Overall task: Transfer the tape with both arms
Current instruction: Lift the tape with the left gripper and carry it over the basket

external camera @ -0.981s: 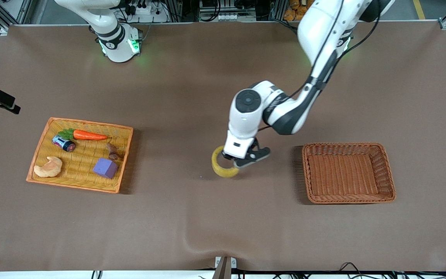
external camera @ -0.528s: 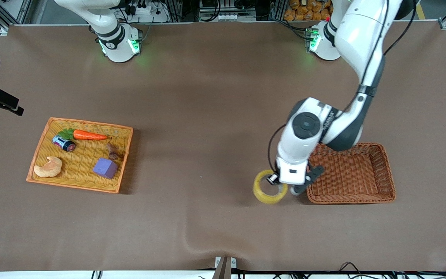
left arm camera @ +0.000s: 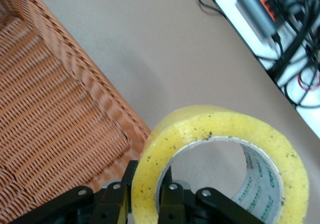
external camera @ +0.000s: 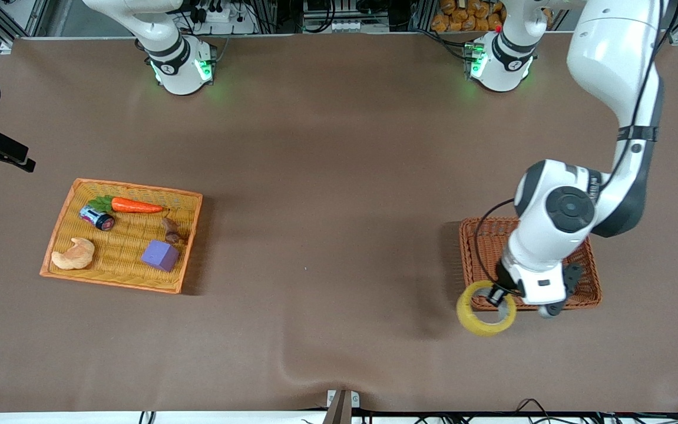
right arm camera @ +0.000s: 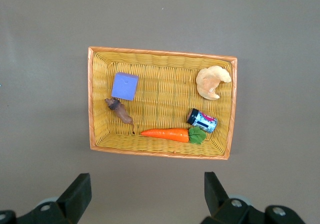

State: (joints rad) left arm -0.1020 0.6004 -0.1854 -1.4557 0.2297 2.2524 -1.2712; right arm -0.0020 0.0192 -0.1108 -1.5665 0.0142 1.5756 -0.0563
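Note:
The tape point(external camera: 485, 310) is a yellow ring with a grey-white core. It hangs in the air over the corner of the brown wicker basket point(external camera: 591, 277) closest to the front camera. My left gripper point(external camera: 499, 296) is shut on the ring's wall, one finger inside the hole and one outside. In the left wrist view the tape point(left arm camera: 225, 134) sits in my left gripper point(left arm camera: 147, 201), beside the brown basket's rim point(left arm camera: 75, 59). My right gripper point(right arm camera: 145, 194) is open with nothing in it, waiting high above the table beside the yellow basket point(right arm camera: 160, 53).
The yellow basket point(external camera: 62, 218) at the right arm's end holds a carrot point(external camera: 135, 205), a small can point(external camera: 97, 218), a croissant point(external camera: 73, 254), a purple cube point(external camera: 159, 255) and a small brown piece point(external camera: 171, 230). The table cloth is rippled at its front edge point(external camera: 291, 365).
My left arm has swung from the table's middle toward its own end, carrying the tape to the brown basket's corner. The right arm has hardly moved.

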